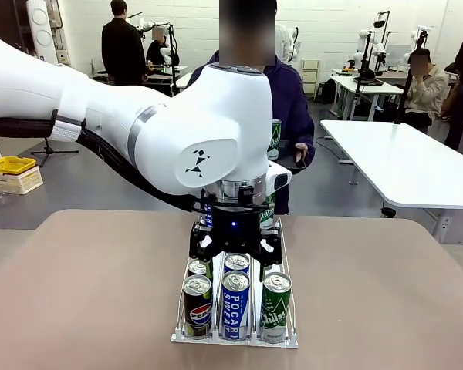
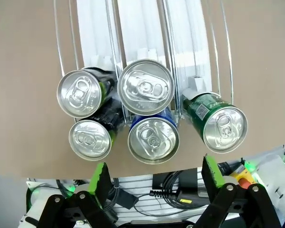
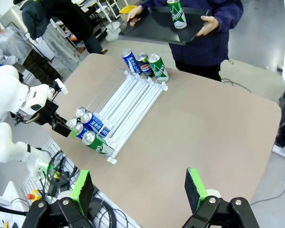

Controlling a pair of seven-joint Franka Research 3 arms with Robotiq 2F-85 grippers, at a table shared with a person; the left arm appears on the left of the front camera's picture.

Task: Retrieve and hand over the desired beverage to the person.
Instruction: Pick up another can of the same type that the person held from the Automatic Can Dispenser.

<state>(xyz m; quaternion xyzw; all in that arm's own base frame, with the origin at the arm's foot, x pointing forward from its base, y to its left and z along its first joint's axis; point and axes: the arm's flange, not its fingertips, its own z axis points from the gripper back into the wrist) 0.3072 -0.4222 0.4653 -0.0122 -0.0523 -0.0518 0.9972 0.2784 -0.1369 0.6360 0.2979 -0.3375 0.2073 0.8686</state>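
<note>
Front view: left gripper (image 1: 234, 253) points straight down from the reaching arm, jaws wide, empty, just above the near cans (image 1: 235, 304) in the rack (image 1: 216, 339). Right gripper (image 3: 138, 186) hovers high, spread, empty. Beyond, the person (image 1: 293, 100) holds a tray (image 3: 152, 29) bearing a green can (image 3: 177, 14).

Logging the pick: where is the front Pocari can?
Front view: the Pocari can stands at the rack's near end, in the middle lane, between the Pepsi can and the green can.
</note>
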